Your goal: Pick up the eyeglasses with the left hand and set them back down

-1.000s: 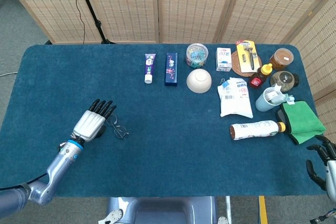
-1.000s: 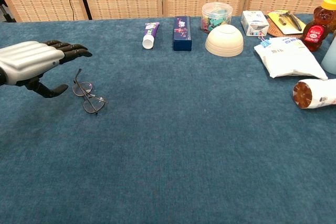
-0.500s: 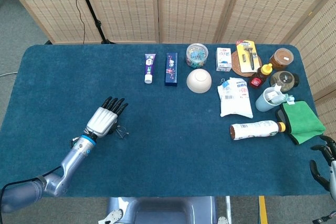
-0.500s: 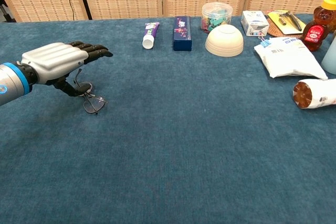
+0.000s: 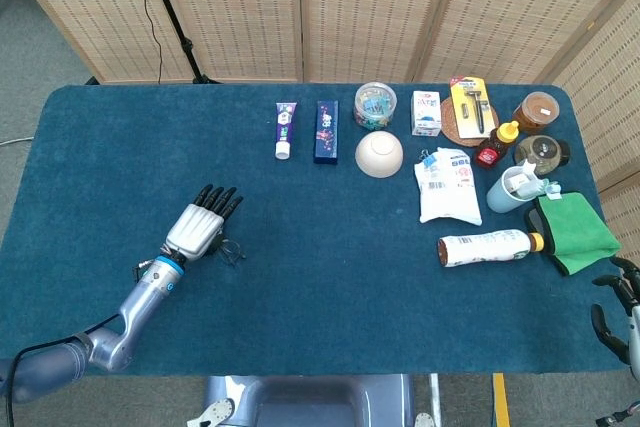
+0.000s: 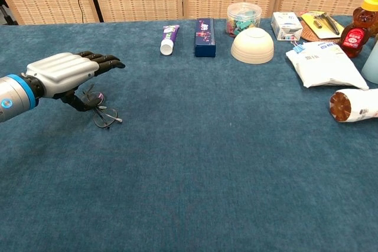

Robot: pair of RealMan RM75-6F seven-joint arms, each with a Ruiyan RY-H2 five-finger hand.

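The thin-rimmed eyeglasses lie on the blue tablecloth at the left, partly under my left hand. That hand hovers palm down over them with its fingers stretched forward. Its thumb points down and touches the far lens frame. In the head view the left hand covers most of the eyeglasses. My right hand hangs off the table's front right corner, holding nothing, with its dark fingers and part of its white palm showing.
Along the back stand a toothpaste tube, a blue box, a bowl and a clip jar. A white pouch, a lying bottle and a green cloth fill the right side.
My left hand has moved right and forward until it covers the eyeglasses, and its thumb has come down onto the frame. The eyeglasses have shifted slightly. The right hand has barely moved.
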